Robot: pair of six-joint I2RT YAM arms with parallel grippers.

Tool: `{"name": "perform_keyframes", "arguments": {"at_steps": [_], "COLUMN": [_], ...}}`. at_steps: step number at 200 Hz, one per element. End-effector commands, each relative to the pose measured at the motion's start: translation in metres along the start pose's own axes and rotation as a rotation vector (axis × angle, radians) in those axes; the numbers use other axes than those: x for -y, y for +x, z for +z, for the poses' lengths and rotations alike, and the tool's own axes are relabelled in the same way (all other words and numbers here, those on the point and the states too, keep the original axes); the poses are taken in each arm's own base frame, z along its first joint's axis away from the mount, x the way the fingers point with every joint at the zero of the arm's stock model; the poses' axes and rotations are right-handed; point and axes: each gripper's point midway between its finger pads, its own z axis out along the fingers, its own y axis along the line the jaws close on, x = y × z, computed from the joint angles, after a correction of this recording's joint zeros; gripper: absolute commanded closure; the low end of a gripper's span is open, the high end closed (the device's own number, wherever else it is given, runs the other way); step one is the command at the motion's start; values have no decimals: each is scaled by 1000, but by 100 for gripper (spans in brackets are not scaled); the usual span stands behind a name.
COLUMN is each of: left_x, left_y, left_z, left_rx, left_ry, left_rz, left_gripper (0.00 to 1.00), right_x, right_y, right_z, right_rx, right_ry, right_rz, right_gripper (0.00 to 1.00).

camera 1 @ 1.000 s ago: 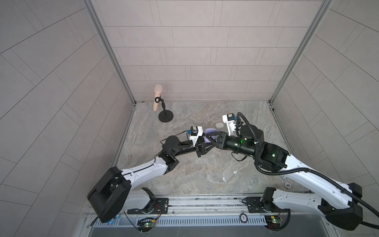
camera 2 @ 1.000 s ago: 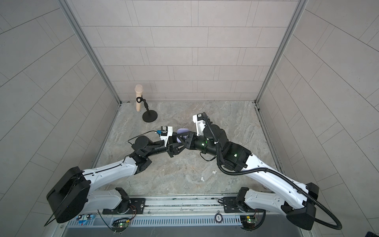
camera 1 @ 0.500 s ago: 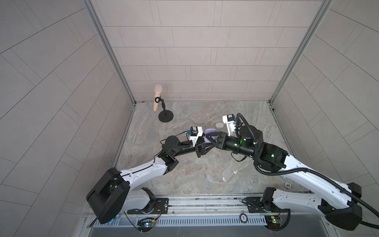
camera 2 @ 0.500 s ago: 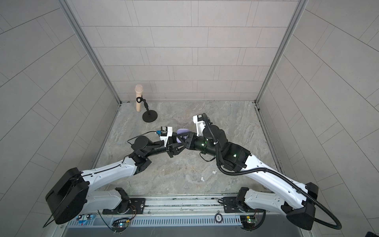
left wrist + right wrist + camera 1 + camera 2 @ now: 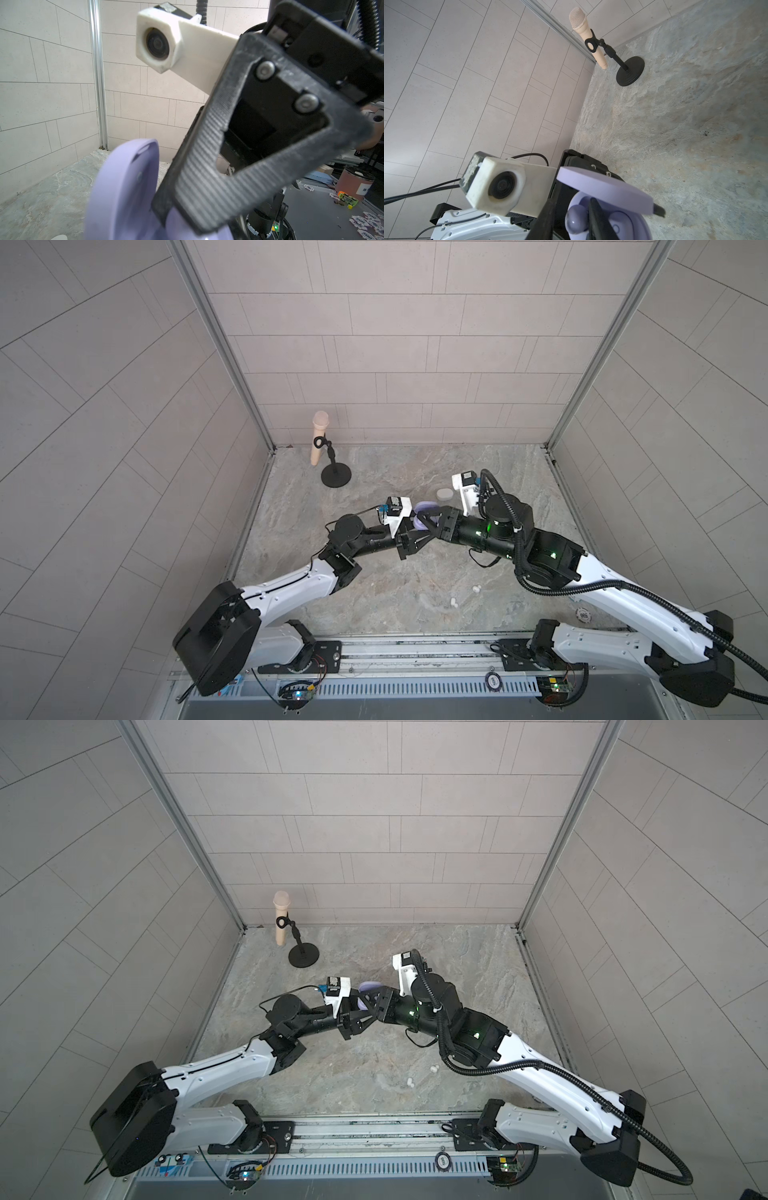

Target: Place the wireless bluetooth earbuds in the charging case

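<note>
Even, diffuse light, bright in both top views; soft shadows lie on the stone table; wall tiles bow at the edges. In the left wrist view the lilac charging case is blurred.

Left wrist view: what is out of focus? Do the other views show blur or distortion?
In the left wrist view the lilac charging case, close to the lens, looks soft and the wall tiles sharp; in the right wrist view the microphone is crisp; in both top views the corner posts splay outward.
</note>
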Motion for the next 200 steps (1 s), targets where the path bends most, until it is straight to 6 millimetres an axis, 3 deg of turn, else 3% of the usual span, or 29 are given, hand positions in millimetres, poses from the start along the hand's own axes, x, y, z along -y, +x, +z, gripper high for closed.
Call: {"name": "perform_keyframes", "arguments": {"at_steps": [1, 88, 110, 137, 160, 200], "left_x": [9, 9, 10, 13, 15, 16], "left_y": [-40, -32, -28, -23, -20, -19], "left_z": [-1, -3, -4, -5, -8, -10], "left_rx": [105, 78, 68, 51, 42, 29], "left_ry": [11, 9, 10, 26, 31, 27], "left_rz": [92, 86, 82, 69, 67, 74], "left_gripper": [100, 100, 100, 100, 100, 100], "right_x": [10, -14, -11, -3, 5, 7], "right_y": [7, -22, -33, -45, -51, -39], "right_z": [-6, -42, -42, -35, -24, -4], "right_rx": [-25, 38, 23, -2, -30, -145], "right_ry": [51, 76, 113, 154, 179, 184], "right_rz": [6, -164, -189, -179, -170, -185], "right_gripper": [63, 41, 39, 40, 47, 56]}}
